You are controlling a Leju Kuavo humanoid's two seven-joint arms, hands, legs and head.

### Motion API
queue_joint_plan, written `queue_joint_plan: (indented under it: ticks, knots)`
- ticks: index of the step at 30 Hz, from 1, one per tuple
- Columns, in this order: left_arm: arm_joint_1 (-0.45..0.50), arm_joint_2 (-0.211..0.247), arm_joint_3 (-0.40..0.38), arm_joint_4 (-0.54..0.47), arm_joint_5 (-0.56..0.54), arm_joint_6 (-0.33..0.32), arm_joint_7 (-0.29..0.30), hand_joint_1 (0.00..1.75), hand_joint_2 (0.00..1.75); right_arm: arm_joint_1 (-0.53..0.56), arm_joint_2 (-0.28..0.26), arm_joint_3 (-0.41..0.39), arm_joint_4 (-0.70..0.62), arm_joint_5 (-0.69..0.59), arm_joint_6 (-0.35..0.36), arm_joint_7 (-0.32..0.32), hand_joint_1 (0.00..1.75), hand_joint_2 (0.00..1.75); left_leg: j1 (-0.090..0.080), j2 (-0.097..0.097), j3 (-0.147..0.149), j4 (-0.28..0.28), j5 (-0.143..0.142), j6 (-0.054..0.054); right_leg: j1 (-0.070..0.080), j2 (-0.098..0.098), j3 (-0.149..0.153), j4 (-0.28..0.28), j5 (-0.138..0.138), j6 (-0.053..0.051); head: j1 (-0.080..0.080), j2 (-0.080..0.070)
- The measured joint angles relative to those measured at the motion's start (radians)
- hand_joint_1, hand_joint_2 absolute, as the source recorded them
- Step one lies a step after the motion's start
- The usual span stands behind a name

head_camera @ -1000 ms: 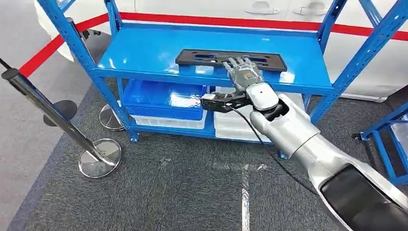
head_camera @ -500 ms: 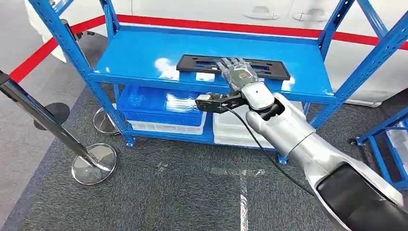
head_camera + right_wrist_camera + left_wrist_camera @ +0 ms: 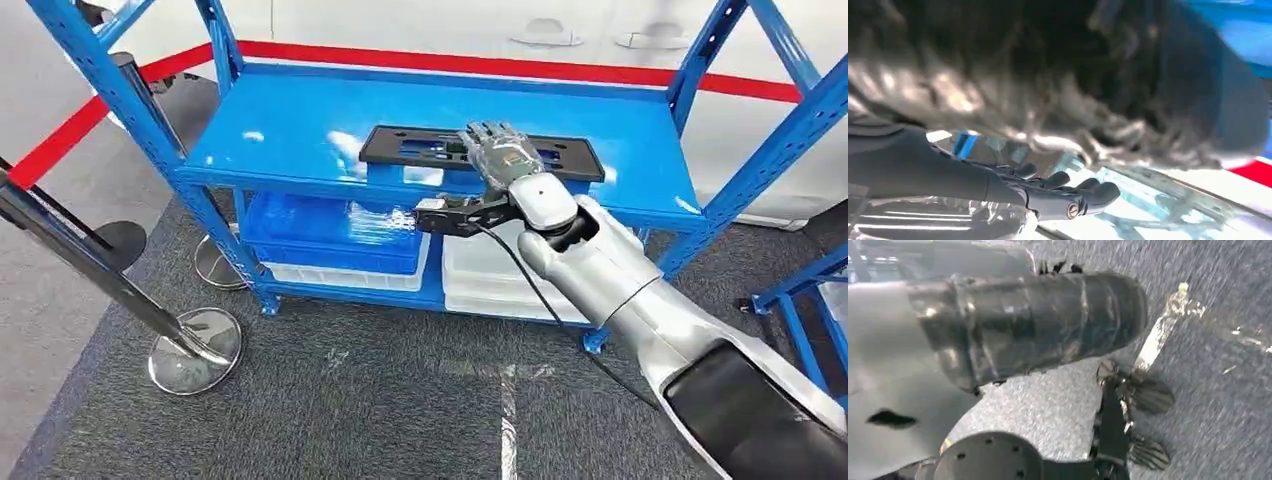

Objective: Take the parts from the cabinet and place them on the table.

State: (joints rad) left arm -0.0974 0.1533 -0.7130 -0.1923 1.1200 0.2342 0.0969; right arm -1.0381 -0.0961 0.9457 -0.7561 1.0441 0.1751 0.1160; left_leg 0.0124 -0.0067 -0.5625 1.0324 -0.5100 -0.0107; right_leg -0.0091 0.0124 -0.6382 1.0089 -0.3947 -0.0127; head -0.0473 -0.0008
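The task has barely begun: the flat black slotted plastic part [image 3: 480, 152] lies on the blue metal cabinet's top shelf [image 3: 290, 125], the right hand [image 3: 500, 155] held open in the air above it, fingers extended, not gripping.

The top shelf [image 3: 290, 130] of the blue rack has bare surface across the left half of the frame and a narrower strip at the far right; a flat black plate [image 3: 420, 148] lies across its middle, with the right hand [image 3: 500, 152] hovering over the plate, just right of its middle. Slanted blue uprights [image 3: 105, 85] at upper left and [image 3: 745, 165] at upper right fence the shelf's ends. Below the shelf's front edge, a blue bin [image 3: 330, 222] and white trays [image 3: 480, 275] fill the lower tier. At lower left, a slanted metal stanchion [image 3: 95, 275] with a round base stands on the carpet, close to the rack's left leg.
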Motion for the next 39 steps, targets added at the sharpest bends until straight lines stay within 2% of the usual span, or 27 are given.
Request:
queue_joint_plan:
  ticks: [3,4,5,6,8,9,10,11,13,15,16,18,19,20,21,22,23,24,25,27,29,31,34,35,36,37,39]
  knots:
    - [-0.003,0.002,0.0,0.0,0.0,0.0,0.0,0.0,0.0,0.002,0.0,0.0,0.0,-0.003,0.002,-0.003,0.0,0.0,0.003,0.001,-0.117,0.215,-0.081,-0.009,0.0,-0.001,0.013,-0.001,-0.01,-0.013,-0.005,0.0]
    - [-0.002,0.002,0.0,0.0,0.0,0.0,-0.001,0.0,0.0,0.008,0.0,0.0,0.002,-0.003,0.002,-0.003,0.0,0.0,0.003,0.001,-0.153,0.267,-0.088,-0.011,0.001,-0.001,0.016,-0.001,-0.013,-0.013,-0.005,0.0]
    - [-0.001,0.002,0.0,0.0,0.0,0.0,-0.001,0.0,0.0,0.013,0.0,0.0,0.003,-0.004,0.002,-0.004,0.0,0.0,0.003,0.001,-0.171,0.279,-0.073,-0.012,0.001,-0.001,0.02,0.001,-0.017,-0.013,-0.005,0.0]
    - [0.001,0.002,0.0,0.0,0.0,0.0,-0.001,0.0,0.0,0.017,0.0,0.0,0.005,-0.006,0.002,-0.005,0.0,0.0,0.003,0.002,-0.164,0.239,-0.03,-0.012,0.001,0.001,0.024,0.002,-0.022,-0.012,-0.005,0.0]
    - [0.002,0.002,0.0,0.0,0.0,0.0,-0.001,0.0,0.0,0.016,0.0,0.0,0.006,-0.01,0.002,-0.005,0.0,0.0,0.005,0.002,-0.102,0.08,0.072,-0.009,0.0,0.003,0.034,0.008,-0.032,-0.008,-0.005,0.0]
    - [0.001,0.002,0.0,0.0,0.0,0.0,-0.001,0.0,0.0,0.016,0.0,0.0,0.006,-0.013,0.002,-0.005,0.0,0.0,0.005,0.002,-0.076,0.007,0.09,-0.006,0.0,0.003,0.037,0.011,-0.038,-0.004,-0.005,0.0]
    - [0.0,0.002,0.0,0.0,0.0,0.001,-0.001,0.0,0.0,0.014,0.0,-0.001,0.008,-0.016,0.002,-0.004,0.0,0.0,-0.004,0.001,-0.059,-0.004,0.08,-0.004,0.008,0.005,0.032,0.015,-0.041,0.001,-0.006,0.0]
    - [-0.004,0.002,0.0,0.0,0.0,0.001,-0.001,0.0,0.0,0.015,0.0,-0.001,0.01,-0.018,0.002,-0.003,0.0,0.0,-0.004,-0.001,-0.062,-0.005,0.075,0.006,0.006,0.005,0.029,0.014,-0.04,0.005,-0.005,0.0]
    - [-0.003,0.002,0.0,0.0,0.0,0.001,-0.001,0.0,0.0,0.021,0.0,-0.001,0.014,-0.021,0.002,-0.003,0.0,0.0,-0.005,-0.003,-0.063,-0.005,0.073,0.014,0.006,0.003,0.033,0.007,-0.039,0.012,-0.004,0.0]
    - [-0.002,0.001,0.0,0.0,0.0,0.0,-0.001,0.0,0.0,0.023,-0.001,-0.002,0.017,-0.021,0.0,-0.003,0.0,0.0,0.006,-0.001,-0.051,-0.021,0.079,0.026,0.007,0.001,0.028,0.023,-0.055,0.022,-0.003,0.0]
    - [-0.001,0.001,0.0,0.0,0.0,0.0,-0.001,0.0,0.0,0.022,-0.003,-0.002,0.019,-0.021,0.0,-0.004,0.0,0.0,0.005,0.0,-0.048,-0.022,0.077,0.031,0.008,-0.002,0.008,0.069,-0.084,0.026,0.002,0.0]
    - [-0.002,0.001,0.0,0.0,0.0,0.0,-0.001,0.0,0.0,0.03,-0.003,-0.002,0.023,-0.026,0.0,-0.006,0.0,0.0,0.003,0.0,-0.047,-0.021,0.074,0.038,0.006,-0.003,-0.072,0.224,-0.148,0.031,0.003,0.0]
    - [-0.003,0.001,0.0,0.0,-0.001,0.0,-0.001,0.0,0.0,0.039,-0.003,-0.002,0.024,-0.029,0.0,-0.009,0.0,0.0,0.002,0.0,-0.045,-0.02,0.072,0.041,0.005,-0.003,-0.107,0.284,-0.161,0.032,0.004,0.0]
    - [-0.002,0.001,0.0,0.0,-0.002,0.0,-0.001,0.0,0.0,0.05,-0.003,-0.002,0.027,-0.031,0.0,-0.012,0.0,0.0,0.002,0.0,-0.044,-0.019,0.069,0.042,0.005,-0.003,-0.127,0.309,-0.156,0.032,0.005,0.0]
    - [-0.002,0.001,0.0,0.0,-0.003,0.0,0.001,0.0,0.0,0.059,-0.004,-0.002,0.031,-0.033,0.0,-0.012,0.0,0.0,0.002,-0.001,-0.041,-0.017,0.065,0.042,0.005,-0.003,-0.121,0.283,-0.125,0.03,0.005,0.0]
    - [-0.001,0.001,0.0,0.0,-0.004,0.0,0.002,0.0,0.0,0.062,-0.004,-0.002,0.032,-0.034,0.0,-0.013,0.0,0.0,0.002,-0.003,-0.038,-0.013,0.06,0.041,0.005,-0.003,-0.098,0.222,-0.082,0.027,0.005,0.0]
    - [-0.001,0.0,0.0,0.0,-0.005,0.0,0.002,0.0,0.0,0.061,-0.005,-0.002,0.034,-0.036,0.0,-0.014,0.0,0.0,0.002,-0.003,-0.035,-0.008,0.054,0.038,0.005,-0.003,-0.059,0.132,-0.032,0.023,0.005,0.0]
    - [0.0,0.0,0.0,0.0,-0.005,0.0,0.002,0.0,0.0,0.06,-0.005,-0.003,0.035,-0.036,0.0,-0.013,0.0,0.0,0.002,-0.003,-0.034,-0.005,0.048,0.034,0.006,-0.004,-0.027,0.053,0.001,0.018,0.005,0.0]
    - [-0.002,0.0,0.0,0.0,-0.005,0.0,0.002,0.0,0.0,0.06,-0.004,-0.003,0.036,-0.039,0.001,-0.013,0.0,0.0,-0.005,-0.003,-0.037,-0.001,0.044,0.029,0.011,-0.003,-0.005,0.036,-0.019,0.017,0.003,0.0]
    - [-0.004,0.001,0.0,0.0,-0.004,0.0,0.001,0.0,0.0,0.065,-0.004,-0.003,0.039,-0.039,0.002,-0.014,0.0,0.0,-0.004,-0.004,-0.036,-0.003,0.044,0.022,0.011,-0.002,-0.007,0.023,-0.018,0.016,0.001,0.0]
    - [-0.003,0.001,0.0,0.0,-0.003,0.0,0.0,0.0,0.0,0.068,-0.005,-0.003,0.042,-0.039,0.002,-0.014,0.0,0.0,-0.005,-0.004,-0.03,-0.011,0.042,0.012,0.009,-0.002,-0.002,0.016,-0.019,0.005,0.003,0.0]
    - [-0.001,0.002,0.0,0.0,-0.003,-0.001,-0.001,0.0,0.0,0.067,-0.006,-0.006,0.045,-0.039,0.001,-0.011,0.0,0.0,-0.002,0.001,-0.047,0.033,0.012,0.001,0.001,-0.002,0.013,0.004,-0.019,-0.006,-0.001,0.0]
    - [-0.003,0.002,0.0,0.0,-0.003,-0.001,-0.002,0.0,0.0,0.072,-0.007,-0.008,0.051,-0.039,0.002,-0.011,0.0,0.0,0.0,0.001,-0.166,0.258,-0.074,-0.008,0.002,-0.002,0.021,0.005,-0.026,-0.014,-0.004,0.0]
    - [-0.002,0.002,0.0,0.0,-0.003,-0.001,-0.002,0.0,0.0,0.076,-0.007,-0.008,0.053,-0.039,0.002,-0.011,0.0,0.0,0.0,0.002,-0.195,0.3,-0.075,-0.009,0.002,-0.002,0.024,0.005,-0.028,-0.015,-0.004,0.0]
    - [0.0,0.002,0.0,0.0,-0.002,-0.001,-0.002,0.0,0.0,0.08,-0.007,-0.008,0.056,-0.039,0.002,-0.01,0.0,0.0,0.0,0.002,-0.197,0.287,-0.048,-0.009,0.002,-0.001,0.029,0.005,-0.031,-0.014,-0.004,0.0]
    - [0.001,0.002,-0.001,0.0,-0.002,-0.001,-0.002,0.0,0.0,0.081,-0.007,-0.008,0.057,-0.039,0.002,-0.01,0.0,0.0,0.001,0.002,-0.177,0.231,-0.005,-0.008,0.002,0.0,0.034,0.006,-0.035,-0.013,-0.004,0.0]
    - [0.0,0.003,-0.001,0.0,-0.002,-0.001,-0.002,0.0,0.0,0.08,-0.008,-0.011,0.058,-0.039,0.002,-0.008,0.0,0.0,0.001,0.002,-0.098,0.052,0.095,-0.003,0.001,0.001,0.046,0.009,-0.046,-0.007,-0.004,0.0]
